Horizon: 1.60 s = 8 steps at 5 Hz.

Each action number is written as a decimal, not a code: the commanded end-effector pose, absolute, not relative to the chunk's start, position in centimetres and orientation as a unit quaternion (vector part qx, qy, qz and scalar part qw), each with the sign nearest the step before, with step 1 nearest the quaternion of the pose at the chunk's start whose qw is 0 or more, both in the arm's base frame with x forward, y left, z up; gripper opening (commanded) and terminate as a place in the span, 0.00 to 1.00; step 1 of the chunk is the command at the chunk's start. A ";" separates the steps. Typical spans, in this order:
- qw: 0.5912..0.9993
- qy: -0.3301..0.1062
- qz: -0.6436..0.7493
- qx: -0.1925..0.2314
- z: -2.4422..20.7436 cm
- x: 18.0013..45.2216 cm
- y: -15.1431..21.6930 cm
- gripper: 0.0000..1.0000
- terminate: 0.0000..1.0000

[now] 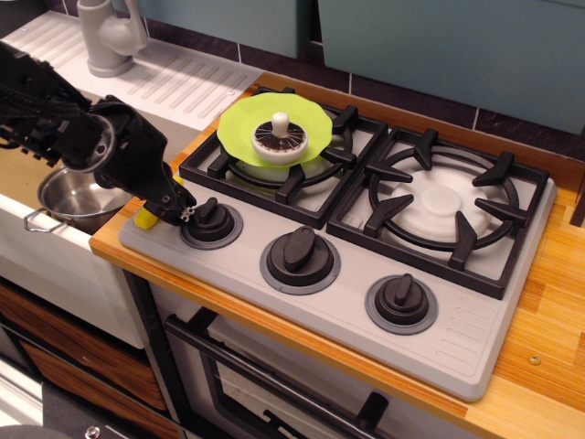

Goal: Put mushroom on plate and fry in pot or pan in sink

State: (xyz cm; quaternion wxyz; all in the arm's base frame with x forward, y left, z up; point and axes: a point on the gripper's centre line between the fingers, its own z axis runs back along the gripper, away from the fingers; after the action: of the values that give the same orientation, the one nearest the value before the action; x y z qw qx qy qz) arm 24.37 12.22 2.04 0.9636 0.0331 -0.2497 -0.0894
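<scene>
At the stove's left front corner, the gripper point(172, 212) sits over the yellow fry point(144, 219); jaw state can't be told. Risk: fry squirts off the edge. Steel pot point(78, 197) waits in sink point(32, 165); mushroom point(280, 135) already on green plate point(238, 128).

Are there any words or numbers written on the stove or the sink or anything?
None can be read. The stove, its knobs, the plate, the pot, the faucet and the gripper show no letters or numbers. If the knobs carry tiny marks, they are too small to tell.
</scene>
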 end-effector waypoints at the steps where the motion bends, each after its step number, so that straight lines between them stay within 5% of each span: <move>1: 0.972 -0.218 -0.089 0.022 4.0 24.9 12.1 0.00 0.00; 5: 0.973 -0.194 -0.121 0.017 9.6 25.5 15.2 0.00 0.00; 8: 0.962 -0.234 -0.143 -0.008 6.2 24.4 19.5 0.00 0.00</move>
State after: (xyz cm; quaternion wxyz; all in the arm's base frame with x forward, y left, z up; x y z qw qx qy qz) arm 24.00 19.59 5.03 0.9634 -0.0254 -0.2275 -0.1393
